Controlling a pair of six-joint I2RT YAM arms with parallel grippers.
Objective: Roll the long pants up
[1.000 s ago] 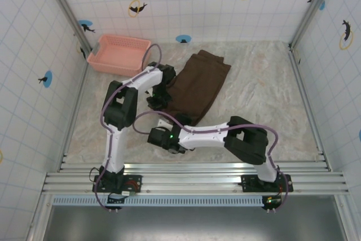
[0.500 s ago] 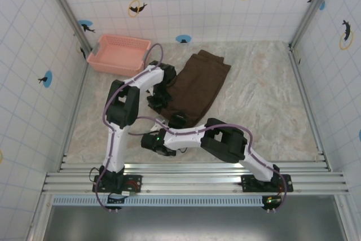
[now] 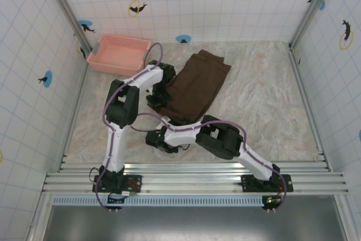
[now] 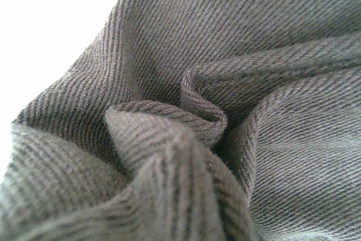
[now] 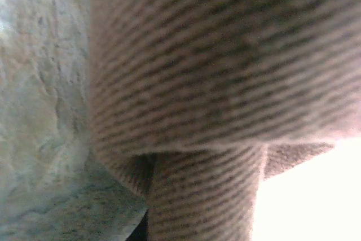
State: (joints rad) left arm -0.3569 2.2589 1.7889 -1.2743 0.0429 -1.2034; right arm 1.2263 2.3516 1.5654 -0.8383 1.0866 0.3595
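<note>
**Both arms low at the near end of the pants**

We see the left arm bent forward, with the left gripper (image 3: 158, 101) down on the left edge of the long pants (image 3: 197, 86). Bunched folds of cloth (image 4: 203, 111) lie close against its camera. The right arm reaches across low, and the right gripper (image 3: 159, 138) sits by the near hem. We cannot tell how far either gripper's fingers are parted, or what they hold. The pants stretch away from both on the marbled table (image 3: 265, 100). A pink basket (image 3: 119, 53) stands beyond the left gripper, against the tiled walls (image 3: 192, 4) with dolphin stickers.

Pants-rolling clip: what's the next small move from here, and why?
Probably turn the bunched near end over onto the flat part: the long pants are curled only at that end, and the rest lies flat and unrolled.
</note>
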